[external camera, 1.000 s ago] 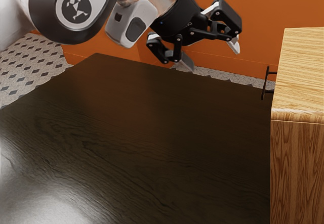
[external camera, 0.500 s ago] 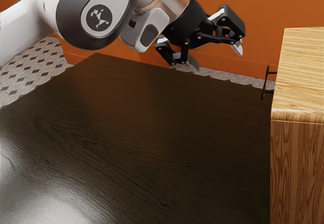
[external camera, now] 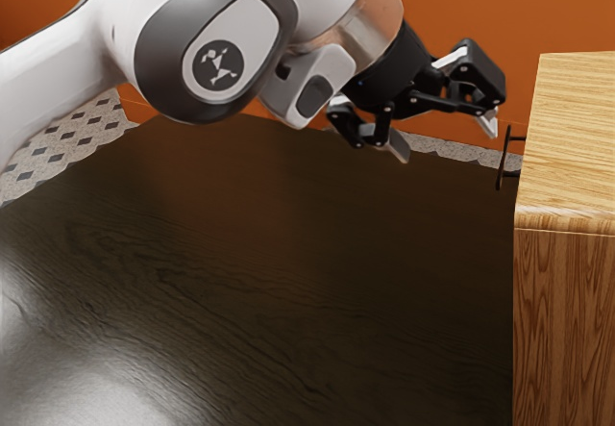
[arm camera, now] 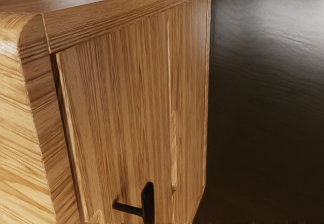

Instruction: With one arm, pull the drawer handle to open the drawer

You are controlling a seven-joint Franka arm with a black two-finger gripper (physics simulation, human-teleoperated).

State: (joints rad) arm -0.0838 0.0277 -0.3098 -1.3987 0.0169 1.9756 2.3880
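Wooden cabinet [external camera: 567,147] stands on the dark counter [external camera: 240,272] at the exterior view's right, its drawer front [arm camera: 131,107] flush and shut. The black handle [external camera: 506,158] juts toward the arm. Just beside the handle hovers the black pincer [external camera: 445,137], spread wide and gripping nothing.

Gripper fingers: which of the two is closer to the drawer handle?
The upper finger, its pale tip just short of the black handle; the lower finger hangs farther toward the exterior view's left, over the table.
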